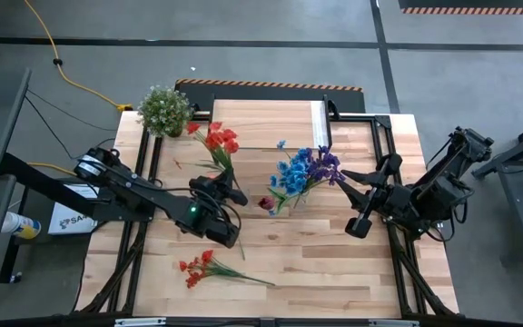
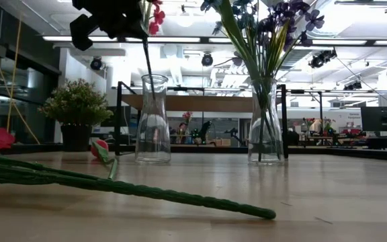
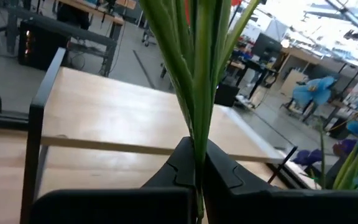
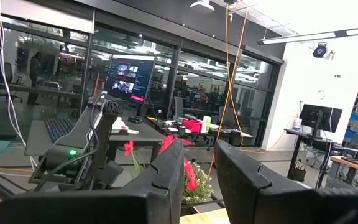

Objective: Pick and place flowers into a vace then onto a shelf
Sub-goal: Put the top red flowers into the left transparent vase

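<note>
Overhead, the left gripper (image 1: 214, 204) sits near the middle of the table (image 1: 334, 263), pinched tight on the green stalks of a red flower bunch (image 1: 220, 142). From the fingers the stalks run toward the shelf (image 1: 271, 123) at the far edge, with the red heads over its wood board. From table height the bunch hangs above an empty glass vase (image 2: 152, 121), one thin dark stalk reaching down into its neck.

A second glass vase (image 2: 266, 124) stands upright just beside it, holding blue and purple flowers (image 1: 303, 169) that lean toward the far side. An orange-red stem (image 1: 209, 267) lies flat on the near part of the table, heads toward the left arm's side, stalk tip toward the right. A potted plant (image 1: 163, 110) stands at the far left corner.

The right gripper (image 1: 363, 200) hovers near the filled vase, fingers slightly parted and holding nothing.

A box beside the table shows letters cut off by the arm, not readable.
</note>
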Robot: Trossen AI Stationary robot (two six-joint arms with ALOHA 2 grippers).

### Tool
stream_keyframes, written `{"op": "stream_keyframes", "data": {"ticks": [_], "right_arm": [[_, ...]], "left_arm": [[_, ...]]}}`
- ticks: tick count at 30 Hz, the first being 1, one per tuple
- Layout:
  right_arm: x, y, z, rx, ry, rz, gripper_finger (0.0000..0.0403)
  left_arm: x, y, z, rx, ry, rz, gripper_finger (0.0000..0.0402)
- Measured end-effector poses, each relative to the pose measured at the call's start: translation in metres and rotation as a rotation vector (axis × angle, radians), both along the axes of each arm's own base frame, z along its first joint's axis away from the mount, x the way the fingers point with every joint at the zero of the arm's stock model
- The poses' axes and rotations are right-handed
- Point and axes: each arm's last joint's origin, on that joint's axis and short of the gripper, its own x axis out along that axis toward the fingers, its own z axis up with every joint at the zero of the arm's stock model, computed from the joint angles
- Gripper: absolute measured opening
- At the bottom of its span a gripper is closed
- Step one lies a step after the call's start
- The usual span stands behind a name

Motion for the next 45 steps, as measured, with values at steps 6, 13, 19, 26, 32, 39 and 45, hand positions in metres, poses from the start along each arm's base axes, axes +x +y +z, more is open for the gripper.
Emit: {"op": "stream_keyframes", "data": {"ticks": [6,13,19,26,32,39,45], "right_arm": [[0.0,0.0,0.0,0.0,0.0,0.0,0.0083],[0.0,0.0,0.0,0.0,0.0,0.001,0.0083],[0.0,0.0,0.0,0.0,0.0,0.0,0.0083],[0.0001,0.0,0.0,-0.001,-0.001,0.001,0.0083],[0.0,0.0,0.0,-0.001,-0.001,0.001,0.0083],[0.0,0.0,0.0,-0.001,-0.001,0.001,0.0083],[0.0,0.0,0.0,0.0,-0.001,0.001,0.0083]], "left_arm": [[0.0019,0.0033,-0.0012,-0.038,0.013,0.0,0.007],[0.002,0.0029,-0.0012,-0.038,0.02,-0.003,0.0046],[0.0025,0.0027,-0.0021,-0.06,0.053,-0.016,0.008],[0.0048,0.0015,-0.0023,-0.075,0.098,-0.038,0.0109],[0.0052,0.0012,-0.0022,-0.082,0.098,-0.041,0.01],[0.0063,0.0005,-0.003,-0.123,0.101,-0.059,0.0091],[0.0069,0.0,-0.0038,-0.158,0.109,-0.074,0.0095]]}}
